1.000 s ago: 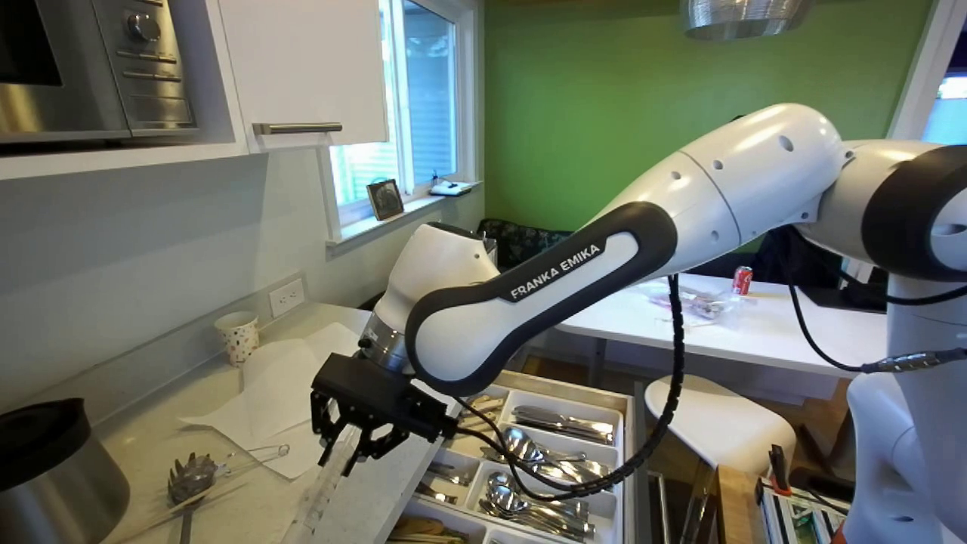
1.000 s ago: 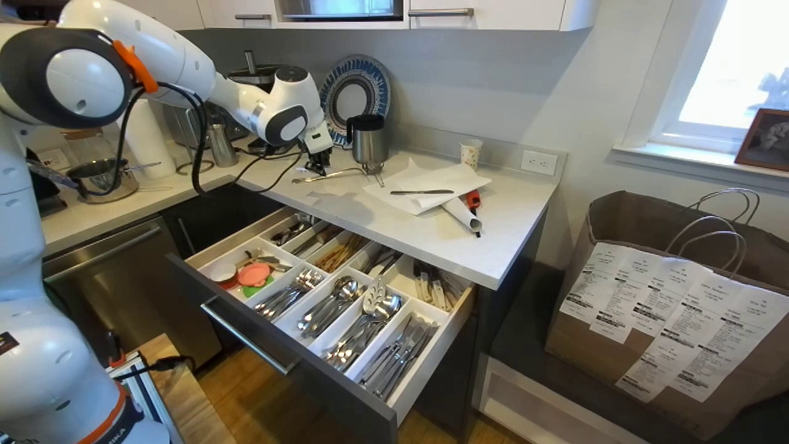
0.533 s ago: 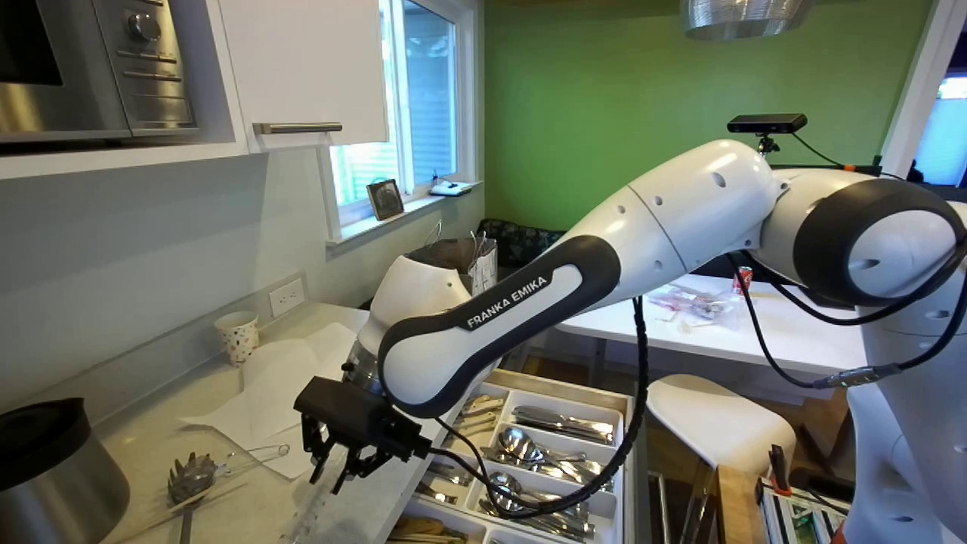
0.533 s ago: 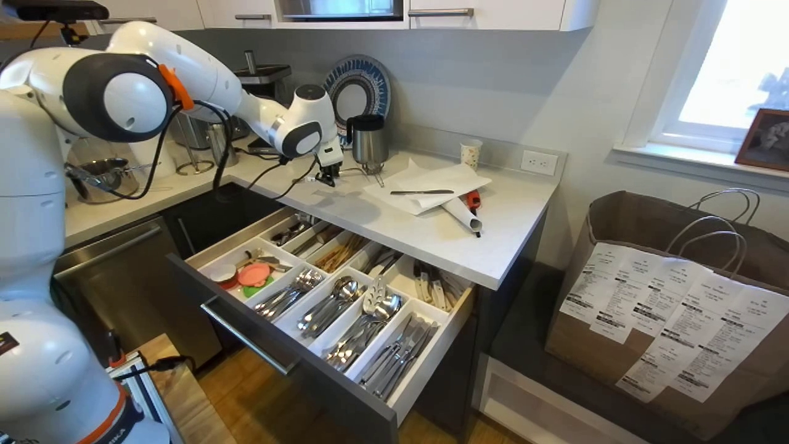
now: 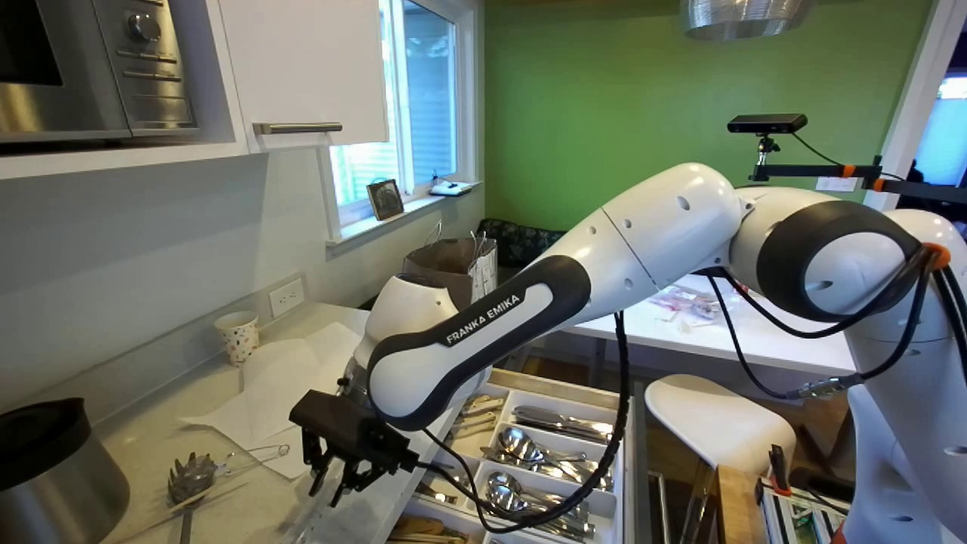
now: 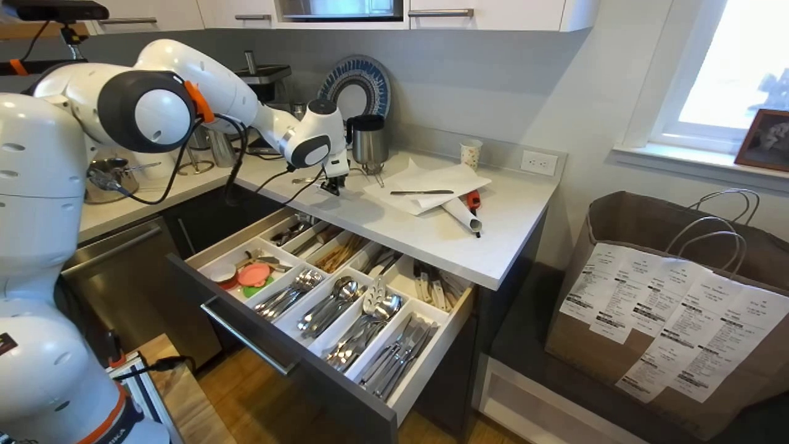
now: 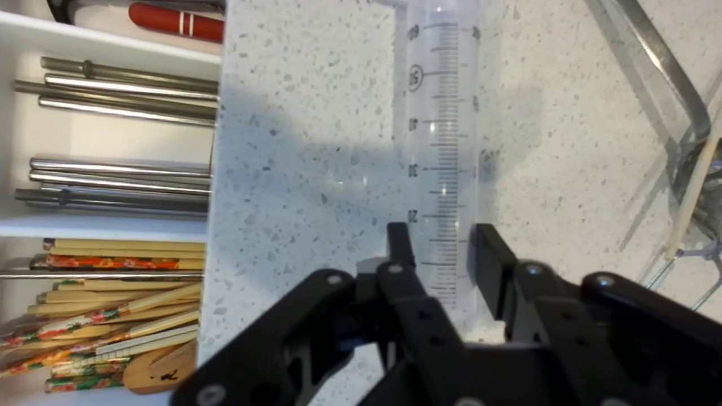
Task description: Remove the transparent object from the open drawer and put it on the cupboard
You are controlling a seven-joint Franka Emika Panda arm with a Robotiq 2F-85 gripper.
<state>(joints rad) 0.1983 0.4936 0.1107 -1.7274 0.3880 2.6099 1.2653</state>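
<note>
Jaws closed on transparent tube [image 7: 443,152] near one end. Tube alongside open drawer [image 6: 333,391], over or on desk [image 7: 316,73]; contact unclear. Possible faults: early release drops tube, round-looking body rolling into drawer; end grip lets far end dip, strike desk.

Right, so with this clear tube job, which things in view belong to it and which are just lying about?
Part of the job:
open drawer
clear measuring tube, already out
claw, straddling the tube
countertop, probably the cupboard meant

Just lying about:
speckled cup
white paper sheets
knife on the sheets
steel jug
chopsticks in the drawer
</note>
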